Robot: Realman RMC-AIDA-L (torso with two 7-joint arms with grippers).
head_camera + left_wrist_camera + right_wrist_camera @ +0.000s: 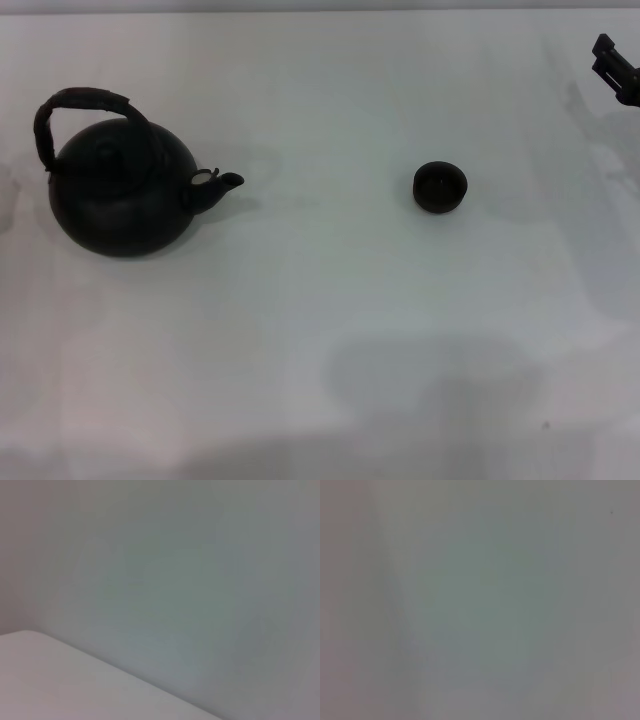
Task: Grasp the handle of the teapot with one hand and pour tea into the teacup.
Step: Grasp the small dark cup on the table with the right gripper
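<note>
Two task objects are sitting well apart on the white table: the teapot is standing upright at the far left, its spout pointing right toward the teacup, which is resting right of centre. The handle is arching up over the pot's body, leaning a little toward the left, and nothing is touching it. Only a dark piece of the right gripper is showing at the far right edge, clear of both objects and holding nothing; whether its fingers are parted cannot be told. The left gripper is not appearing in any view, and both wrist cameras are showing only blank pale surface. The step in hand is looking like the reach for the handle, not yet begun. Doing it well is probably meaning coming down over the top of the arch, closing across the wrapped bar near its highest point so the pot is hanging level, then carrying it right and tipping slowly with the spout over the small cup, which could easily be knocked or overshot.
</note>
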